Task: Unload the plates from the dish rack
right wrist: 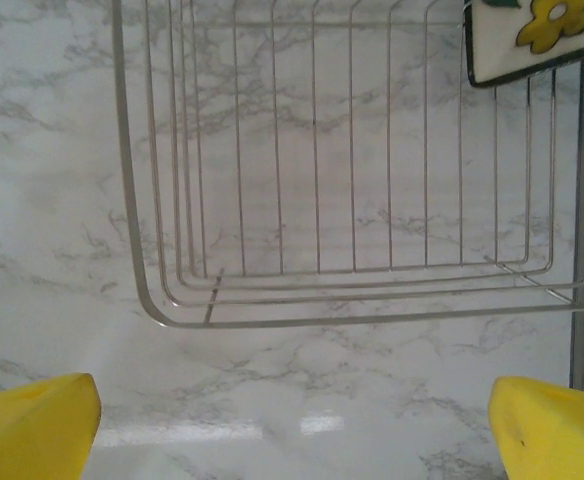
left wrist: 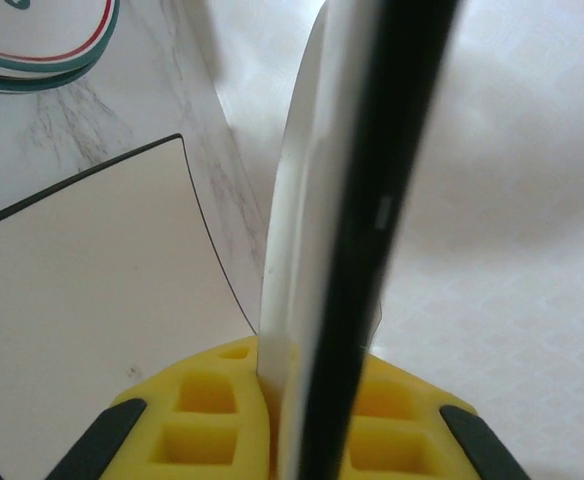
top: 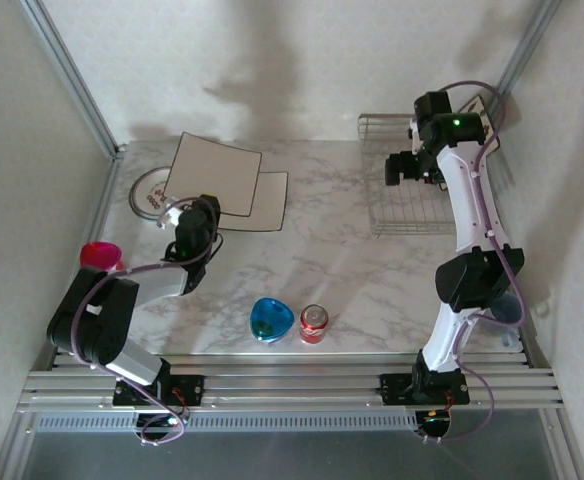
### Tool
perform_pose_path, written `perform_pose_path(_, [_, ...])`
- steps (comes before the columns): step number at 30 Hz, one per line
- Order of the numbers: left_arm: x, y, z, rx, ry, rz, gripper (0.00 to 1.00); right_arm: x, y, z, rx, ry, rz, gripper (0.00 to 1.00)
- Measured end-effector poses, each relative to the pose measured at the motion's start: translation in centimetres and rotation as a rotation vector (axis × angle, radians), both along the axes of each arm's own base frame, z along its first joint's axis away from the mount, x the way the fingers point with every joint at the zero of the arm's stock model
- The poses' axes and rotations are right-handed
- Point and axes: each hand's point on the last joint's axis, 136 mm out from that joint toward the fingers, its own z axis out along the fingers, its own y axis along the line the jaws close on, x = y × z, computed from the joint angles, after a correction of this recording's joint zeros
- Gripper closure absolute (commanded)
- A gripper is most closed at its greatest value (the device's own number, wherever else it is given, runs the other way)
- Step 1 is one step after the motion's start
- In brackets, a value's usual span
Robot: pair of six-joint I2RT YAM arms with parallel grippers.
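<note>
My left gripper (top: 179, 213) is shut on the edge of a square cream plate (top: 215, 173) and holds it tilted above the table's left side. In the left wrist view this plate (left wrist: 307, 200) stands edge-on between the yellow pads (left wrist: 202, 410). A second square plate (top: 270, 200) lies flat beside it, also in view as (left wrist: 82, 270). A round plate (top: 150, 190) with a reddish pattern lies further left. My right gripper (top: 408, 168) hangs open over the dish rack (top: 412, 205), and its wrist view shows the rack's wire floor (right wrist: 352, 180). One flower-marked square plate (right wrist: 537, 35) sits in the rack's far corner.
A glossy blue bowl (top: 271, 320) and a red can (top: 313, 323) stand near the front edge. A pink bowl (top: 99, 255) sits at the left edge beside my left arm. Walls close in behind and on both sides.
</note>
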Motion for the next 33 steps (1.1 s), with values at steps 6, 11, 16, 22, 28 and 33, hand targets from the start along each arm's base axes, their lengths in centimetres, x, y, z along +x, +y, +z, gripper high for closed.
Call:
perform_pose_path(6, [0.3,-2.1,-2.2,-0.027,0.004,0.002,1.0,-1.0,-0.1,-0.6,-0.007,0.023,0.011,0.01])
perform_pose_path(11, [0.0,-4.1,-4.3,-0.032,0.032,-0.023,1.0,-1.8,-0.2,-0.7,-0.012,0.023,0.024,0.01])
perform_pose_path(16, [-0.1,-5.2,-5.4,-0.042,0.025,-0.019,1.0,-2.0,-0.1,-0.9,-0.003,0.02,0.03,0.01])
perform_pose_path(22, [0.8,-5.9,-7.1,-0.049,0.031,-0.005,1.0,-1.7,0.3,-1.3,0.015,0.02,0.037,0.01])
perform_pose_path(28, [2.1,-6.7,-8.0,-0.082,0.02,-0.002,1.0,-1.6,0.3,-1.5,0.016,0.017,0.038,0.01])
perform_pose_path(33, [2.5,-6.9,-8.6,-0.105,0.026,0.004,1.0,-1.4,0.6,-1.5,0.03,0.012,0.044,0.01])
